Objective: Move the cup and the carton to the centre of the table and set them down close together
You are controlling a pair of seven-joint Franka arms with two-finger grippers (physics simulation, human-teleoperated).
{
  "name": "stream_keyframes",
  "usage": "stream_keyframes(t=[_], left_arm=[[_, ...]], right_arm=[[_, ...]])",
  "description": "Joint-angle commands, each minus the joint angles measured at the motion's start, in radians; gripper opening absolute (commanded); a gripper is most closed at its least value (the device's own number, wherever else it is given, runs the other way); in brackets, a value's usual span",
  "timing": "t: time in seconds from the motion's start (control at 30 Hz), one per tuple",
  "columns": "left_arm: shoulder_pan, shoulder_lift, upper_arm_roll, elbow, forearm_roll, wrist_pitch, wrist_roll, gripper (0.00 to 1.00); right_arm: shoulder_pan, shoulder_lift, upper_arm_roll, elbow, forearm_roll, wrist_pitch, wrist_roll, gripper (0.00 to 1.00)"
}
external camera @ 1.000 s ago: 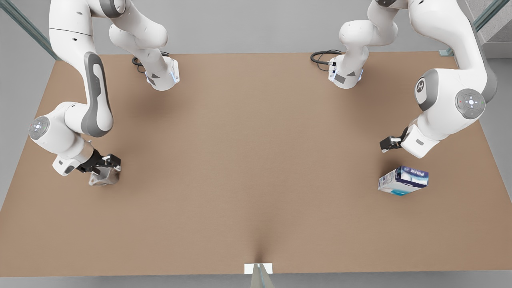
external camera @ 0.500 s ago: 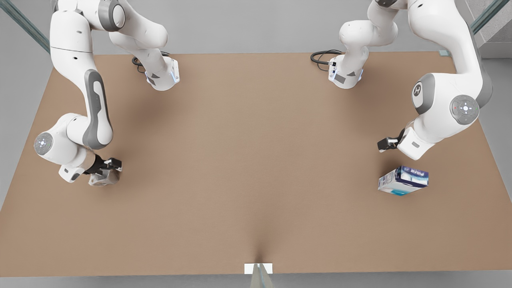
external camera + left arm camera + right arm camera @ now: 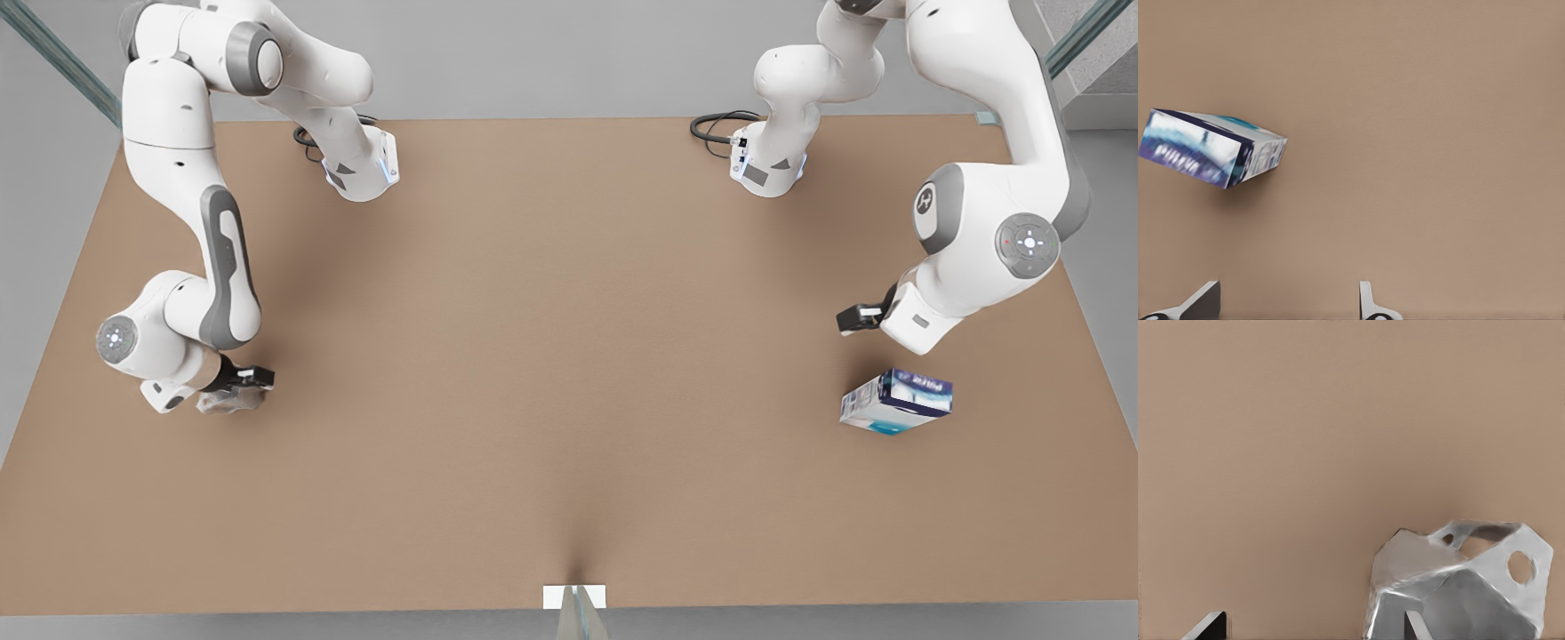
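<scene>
White lettering ran along the dark blue face of the carton [image 3: 896,402] lying on the counter [image 3: 569,373], and more print marked its pale end panel, seen nearer in the left wrist view [image 3: 1211,149], but none of it could be made out as words. A small circular emblem sat on a grey joint cover of the arm [image 3: 930,199] above the carton, its character unreadable.
</scene>
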Motion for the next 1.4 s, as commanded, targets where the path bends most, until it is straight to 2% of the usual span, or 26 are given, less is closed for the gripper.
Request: stream_keyframes(t=[0.0, 0.47, 0.67, 0.7, 0.73, 0.8, 0.93, 1.03, 1.23, 1.33, 1.37], left_arm=[[0.0, -0.001, 0.0, 0.0, 0.0, 0.0, 0.0, 1.0], [0.0, 0.002, 0.0, -0.002, 0.001, -0.002, -0.012, 1.0], [0.0, 0.005, 0.0, -0.002, 0.0, -0.002, -0.011, 1.0], [0.0, 0.005, 0.0, -0.002, 0.001, -0.002, -0.011, 1.0], [0.0, 0.007, 0.0, -0.002, 0.0, -0.002, -0.011, 1.0], [0.002, 0.007, 0.0, -0.002, 0.0, -0.002, -0.011, 1.0], [0.0, 0.007, 0.0, -0.002, 0.0, -0.002, -0.011, 1.0], [0.0, 0.007, 0.0, -0.002, 0.001, -0.002, -0.011, 1.0], [0.0, 0.007, 0.0, -0.002, 0.001, -0.002, -0.009, 1.0], [0.0, 0.007, 0.0, -0.002, 0.001, -0.002, -0.009, 1.0], [0.0, 0.007, 0.0, -0.002, 0.001, -0.002, -0.009, 1.0]], right_arm=[[0.001, 0.0, 0.001, -0.002, 0.0, 0.001, 0.003, 0.97], [0.027, 0.046, -0.025, -0.019, -0.043, -0.058, 0.206, 0.97], [0.029, 0.08, -0.032, -0.007, -0.072, 0.006, 0.222, 0.95], [0.047, 0.092, -0.044, -0.001, -0.08, 0.008, 0.241, 0.93], [0.049, 0.101, -0.049, 0.009, -0.08, 0.006, 0.27, 0.85], [0.05, 0.103, -0.05, 0.01, -0.08, -0.002, 0.294, 0.59], [0.049, 0.095, -0.061, 0.005, -0.083, -0.075, 0.307, 0.52], [0.05, 0.094, -0.064, 0.012, -0.083, -0.097, 0.336, 0.39], [0.05, 0.097, -0.064, 0.045, -0.083, -0.118, 0.336, 0.36], [0.05, 0.097, -0.064, 0.048, -0.083, -0.117, 0.336, 0.21], [0.05, 0.098, -0.064, 0.05, -0.083, -0.117, 0.336, 0.21]])
